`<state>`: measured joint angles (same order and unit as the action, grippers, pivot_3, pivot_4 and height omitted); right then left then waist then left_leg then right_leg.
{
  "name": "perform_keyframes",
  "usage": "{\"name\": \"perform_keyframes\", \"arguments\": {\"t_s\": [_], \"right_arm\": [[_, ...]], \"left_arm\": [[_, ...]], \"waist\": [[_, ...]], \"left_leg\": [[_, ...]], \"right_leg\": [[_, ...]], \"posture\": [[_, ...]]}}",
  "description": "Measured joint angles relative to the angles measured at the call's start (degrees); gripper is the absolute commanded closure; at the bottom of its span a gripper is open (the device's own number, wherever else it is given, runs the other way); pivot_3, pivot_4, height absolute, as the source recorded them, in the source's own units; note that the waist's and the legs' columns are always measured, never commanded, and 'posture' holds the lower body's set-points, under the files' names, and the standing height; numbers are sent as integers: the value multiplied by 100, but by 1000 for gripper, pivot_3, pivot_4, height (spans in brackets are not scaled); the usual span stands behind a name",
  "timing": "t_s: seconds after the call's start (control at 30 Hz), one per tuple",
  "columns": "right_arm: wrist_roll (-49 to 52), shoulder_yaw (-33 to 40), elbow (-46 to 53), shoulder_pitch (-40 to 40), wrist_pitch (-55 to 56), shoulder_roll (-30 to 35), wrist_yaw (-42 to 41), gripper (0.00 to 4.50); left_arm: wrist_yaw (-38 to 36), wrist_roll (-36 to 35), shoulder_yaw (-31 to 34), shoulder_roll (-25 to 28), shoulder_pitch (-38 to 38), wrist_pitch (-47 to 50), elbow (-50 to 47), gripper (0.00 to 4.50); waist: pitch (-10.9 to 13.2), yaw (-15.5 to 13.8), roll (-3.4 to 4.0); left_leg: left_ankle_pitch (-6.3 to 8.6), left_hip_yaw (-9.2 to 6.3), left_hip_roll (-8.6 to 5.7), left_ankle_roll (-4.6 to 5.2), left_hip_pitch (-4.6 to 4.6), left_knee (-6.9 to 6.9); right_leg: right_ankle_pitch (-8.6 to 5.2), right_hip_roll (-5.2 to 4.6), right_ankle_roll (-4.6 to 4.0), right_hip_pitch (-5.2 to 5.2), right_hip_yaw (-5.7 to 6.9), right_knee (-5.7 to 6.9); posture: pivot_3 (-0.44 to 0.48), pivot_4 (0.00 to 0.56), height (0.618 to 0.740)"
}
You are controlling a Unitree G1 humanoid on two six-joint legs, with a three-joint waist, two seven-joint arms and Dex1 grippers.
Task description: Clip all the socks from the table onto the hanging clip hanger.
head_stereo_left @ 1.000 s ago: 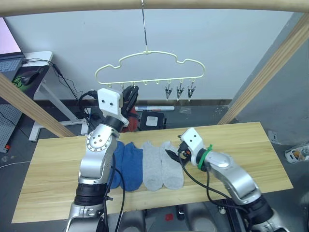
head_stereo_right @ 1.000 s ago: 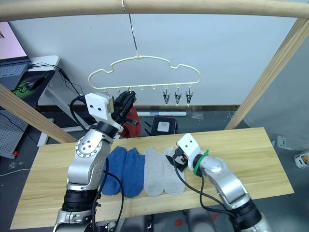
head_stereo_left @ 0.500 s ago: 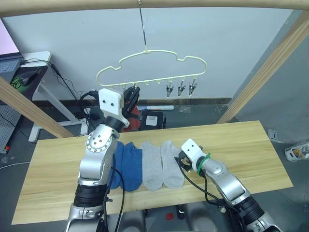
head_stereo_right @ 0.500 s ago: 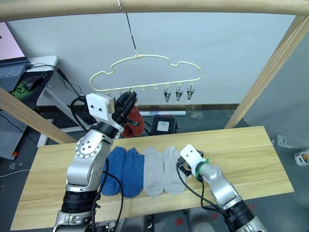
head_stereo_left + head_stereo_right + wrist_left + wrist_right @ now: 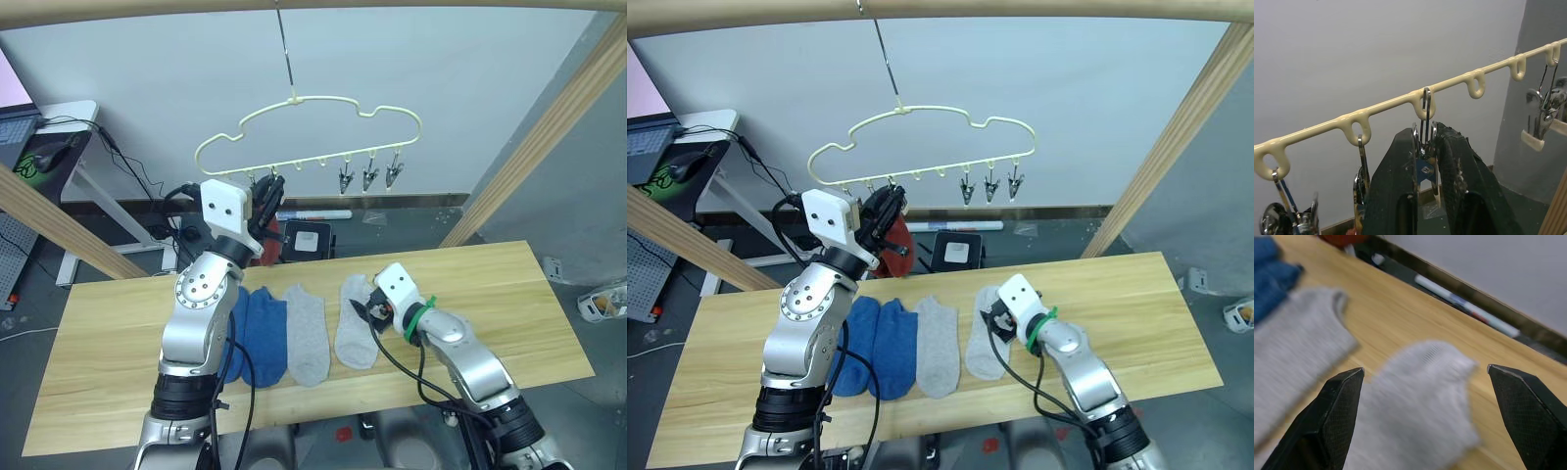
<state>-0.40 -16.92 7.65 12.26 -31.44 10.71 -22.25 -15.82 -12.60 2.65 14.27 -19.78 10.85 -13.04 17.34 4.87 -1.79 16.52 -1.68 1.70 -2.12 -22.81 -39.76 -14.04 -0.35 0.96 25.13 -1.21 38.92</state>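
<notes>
Your left gripper point(image 5: 1424, 161) is raised to the clip hanger point(image 5: 312, 137), its two black fingers point(image 5: 1393, 186) pressed against the sides of one metal clip point(image 5: 1423, 147) that hangs from a loop on the hanger's lower bar, so it is pinching that clip. Your right gripper point(image 5: 1425, 382) is low over the table point(image 5: 509, 313) with its fingers spread wide apart, holding nothing. The cuff end of a light grey sock point(image 5: 1420, 406) lies on the wood between and just below those fingertips; whether they touch it is unclear.

Four socks lie flat in a row on the table: two blue socks point(image 5: 257, 333) touching side by side on your left, then a first grey sock point(image 5: 309, 331), then a small gap, then the grey sock under your right gripper. A rust red sock point(image 5: 893, 242) hangs just behind your left gripper, below the hanger; how it is fastened is hidden.

The hanger is pale yellow with a cloud outline, hung by a long metal hook point(image 5: 285, 51) from a wooden pole point(image 5: 313, 5). Three bare clips point(image 5: 369, 176) hang together toward your right side of its bar.
</notes>
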Motion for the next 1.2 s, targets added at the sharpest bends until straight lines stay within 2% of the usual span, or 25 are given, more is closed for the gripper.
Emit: {"name": "perform_keyframes", "arguments": {"t_s": [0.13, 0.27, 0.53, 0.63, 0.97, 1.2], "right_arm": [[-71, 173, -511, 254, -326, -585, 584, 289], [-288, 291, -832, 437, -382, -828, 1137, 289], [-210, 510, -1170, 455, -611, -1383, 1439, 289], [-184, 508, -1235, 474, -563, -1397, 1456, 844], [-278, 410, -1438, 495, -264, -1331, 1414, 4430], [-348, -125, -1177, 407, 241, -804, 773, 4500]], "left_arm": [[1, -2, 0, -2, -7, 8, -5, 4176], [2, -2, 4, 0, -13, 27, -22, 4177], [1, 0, 4, 2, -12, 112, -27, 4202], [2, 0, 5, 3, -9, 121, -27, 4214], [-12, -2, 7, 22, 59, 129, -60, 4255], [-239, -354, 166, 157, 74, 411, -238, 4256]], "waist": [[7, -7, 1], [11, -12, 0], [15, -11, 2], [16, -12, 2], [15, -12, 1], [16, -8, 1]], "left_leg": [[0, 4, -2, 0, -2, 0], [0, 7, -5, 0, -9, 1], [0, 4, -2, 0, -8, 24], [0, 5, -3, 0, -8, 25], [-1, 8, -4, -1, 2, 65], [0, 8, -1, -1, -7, 82]], "right_leg": [[0, -9, 0, 4, -10, 0], [0, -15, 0, 10, -13, -6], [0, -15, -1, 17, -10, -8], [0, -15, 0, 16, -10, -12], [0, -15, 0, 16, -10, -31], [0, -16, 0, 23, -6, -51]], "posture": [[-124, 329, 740], [-116, 327, 740], [-112, 327, 740], [-107, 325, 740], [-110, 315, 740], [-115, 299, 740]]}}
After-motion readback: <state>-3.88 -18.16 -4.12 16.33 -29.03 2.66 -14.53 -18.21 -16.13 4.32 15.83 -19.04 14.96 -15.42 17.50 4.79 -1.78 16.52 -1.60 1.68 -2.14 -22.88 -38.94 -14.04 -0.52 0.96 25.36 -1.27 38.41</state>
